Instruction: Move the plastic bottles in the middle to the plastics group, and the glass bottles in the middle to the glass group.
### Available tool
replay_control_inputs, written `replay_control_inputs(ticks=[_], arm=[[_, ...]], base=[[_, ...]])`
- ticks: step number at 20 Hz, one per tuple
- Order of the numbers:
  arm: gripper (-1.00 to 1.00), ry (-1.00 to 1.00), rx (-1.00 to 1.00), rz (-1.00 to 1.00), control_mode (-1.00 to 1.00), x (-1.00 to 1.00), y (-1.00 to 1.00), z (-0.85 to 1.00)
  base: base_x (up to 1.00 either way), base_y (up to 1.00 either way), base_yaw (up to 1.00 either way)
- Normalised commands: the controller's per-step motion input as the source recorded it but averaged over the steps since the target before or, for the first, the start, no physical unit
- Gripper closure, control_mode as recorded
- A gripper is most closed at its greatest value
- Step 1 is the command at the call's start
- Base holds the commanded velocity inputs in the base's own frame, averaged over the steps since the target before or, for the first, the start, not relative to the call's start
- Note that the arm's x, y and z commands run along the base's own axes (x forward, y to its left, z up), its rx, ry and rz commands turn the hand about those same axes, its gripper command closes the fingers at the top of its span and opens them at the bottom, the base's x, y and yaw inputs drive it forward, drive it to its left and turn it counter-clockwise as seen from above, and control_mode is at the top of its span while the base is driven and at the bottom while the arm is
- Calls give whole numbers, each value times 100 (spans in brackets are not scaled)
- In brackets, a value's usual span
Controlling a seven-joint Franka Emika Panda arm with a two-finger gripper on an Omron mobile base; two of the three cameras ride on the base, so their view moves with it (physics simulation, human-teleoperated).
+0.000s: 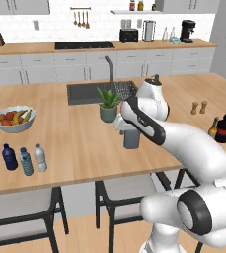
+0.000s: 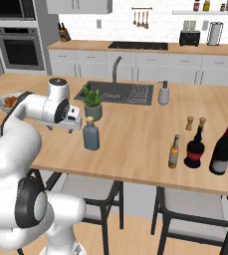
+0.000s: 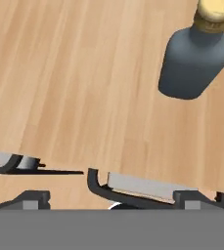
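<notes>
Wooden table (image 2: 135, 139) before us carries the upright grey bottle (image 2: 91, 134), just beside our spread, empty fingers (image 2: 77, 124) and toward the dark bottles' (image 2: 222, 149) side.

I see a potted plant (image 1: 108, 105) on the wooden island counter (image 1: 75, 143), just in front of the sink (image 1: 87, 92) and faucet (image 1: 109, 69). Fruit bowl (image 1: 14, 119) sits far left. Two wooden shakers (image 1: 199, 107) stand together at right. Soap dispenser (image 2: 164, 93) beside sink. Toaster (image 1: 129, 35) on back counter.
</notes>
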Motion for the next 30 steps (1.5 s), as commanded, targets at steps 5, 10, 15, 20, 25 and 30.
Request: replay_control_inputs(ticks=[5,10,15,20,25,30], arm=[[-100,9,-11,-20,-100,60,-45,0],[-100,11,-6,-9,-100,72,-28,3],[-100,10,0,-1,-100,59,-27,1],[-100,1,-7,-1,-100,57,-13,-13],[-100,0,-13,0,-100,48,0,-30],[-100,0,-9,0,-100,28,0,-25]], base=[[0,0,0],[0,0,0],[0,0,0],[0,0,0],[0,0,0],[0,0,0]])
